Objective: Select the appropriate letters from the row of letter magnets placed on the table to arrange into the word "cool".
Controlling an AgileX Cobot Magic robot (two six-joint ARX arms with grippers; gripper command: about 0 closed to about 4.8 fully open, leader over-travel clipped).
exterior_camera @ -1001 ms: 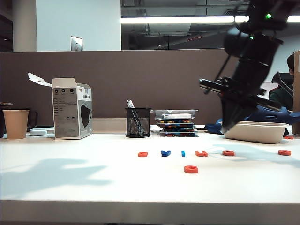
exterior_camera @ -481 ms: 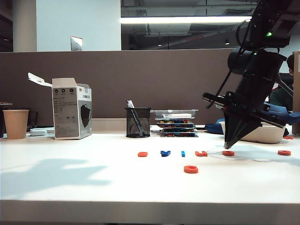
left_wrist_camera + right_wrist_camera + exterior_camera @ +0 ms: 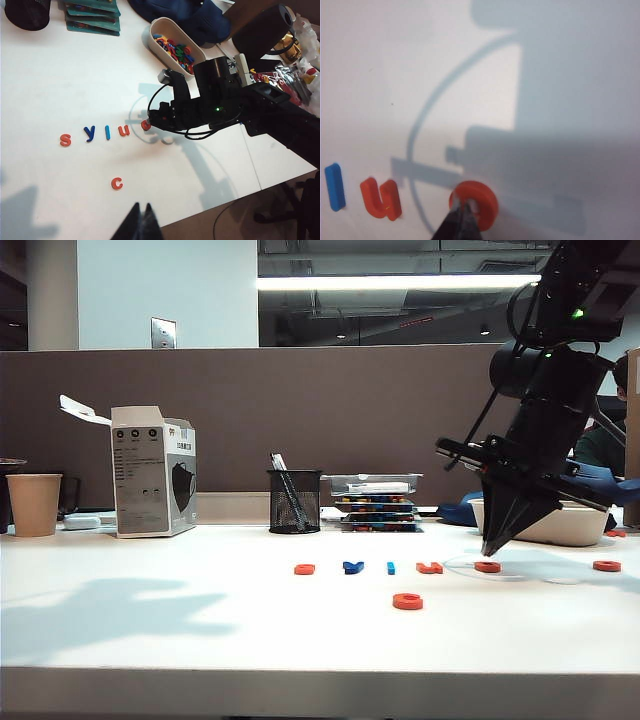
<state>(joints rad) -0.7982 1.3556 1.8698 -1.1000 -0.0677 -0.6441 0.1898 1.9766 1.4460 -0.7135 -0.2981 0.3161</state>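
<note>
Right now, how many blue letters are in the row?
2: dark-blue y and light-blue l, adjacent, between orange s and u. Right gripper, shut, tips at the o; left gripper, shut, hangs off the row.

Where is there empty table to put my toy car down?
The table is bare between the paper cup and the orange c. It is crowded around the letter row, where the shut right gripper points at the orange o.
</note>
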